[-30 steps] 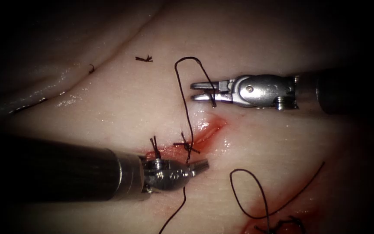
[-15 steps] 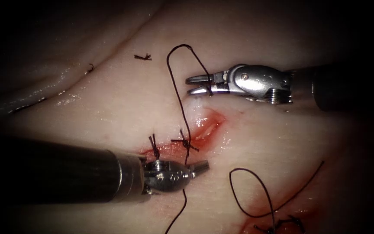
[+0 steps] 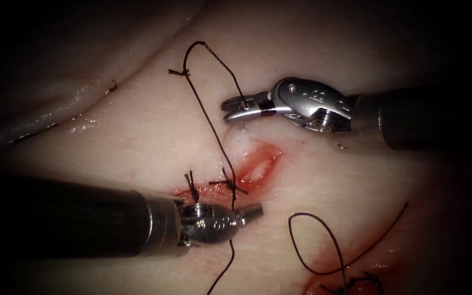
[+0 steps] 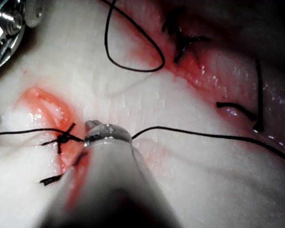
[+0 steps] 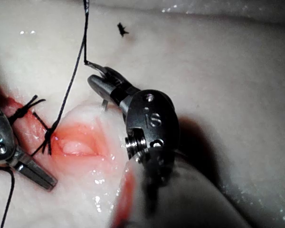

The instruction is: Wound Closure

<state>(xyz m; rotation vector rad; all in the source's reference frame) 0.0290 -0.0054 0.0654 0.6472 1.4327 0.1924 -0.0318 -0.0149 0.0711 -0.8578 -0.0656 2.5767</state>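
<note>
1. Steel jaws of your right tool [image 3: 235,109] clamp the needle [image 3: 208,117], at one o'clock from the cut [image 3: 249,169].
2. Your left tool [image 3: 252,210] is shut on nothing at the cut's six o'clock.
3. Needle: in your right tool's jaws.

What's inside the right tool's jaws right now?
The right arm's silver needle driver has its jaws shut on the needle at the end of the dark suture thread, which loops up and runs down to the knot at the red open cut. Anything else between them is covered.
</note>
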